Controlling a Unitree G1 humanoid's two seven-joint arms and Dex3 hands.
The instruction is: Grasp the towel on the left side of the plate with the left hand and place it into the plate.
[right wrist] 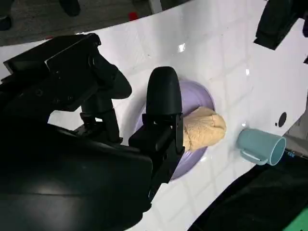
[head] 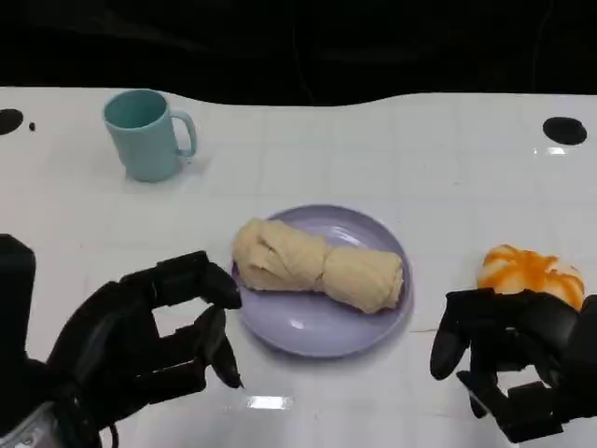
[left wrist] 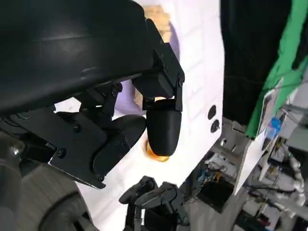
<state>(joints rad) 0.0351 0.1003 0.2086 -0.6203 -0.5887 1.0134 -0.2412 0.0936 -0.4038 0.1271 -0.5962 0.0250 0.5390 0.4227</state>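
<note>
A rolled cream towel [head: 317, 264] lies across the lilac plate [head: 317, 327] in the middle of the white table; the same towel [right wrist: 204, 128] and plate [right wrist: 202, 94] appear in the right wrist view. My left hand [head: 154, 327] hovers just left of the plate with its fingers closed and nothing in them, a fingertip [head: 222, 287] near the plate's rim. My right hand [head: 508, 350] sits at the lower right, fingers closed and holding nothing.
A teal mug [head: 145, 133] stands at the back left. An orange-and-white object [head: 530, 273] lies just behind my right hand. Black round marks [head: 564, 130] sit near the far edge of the table.
</note>
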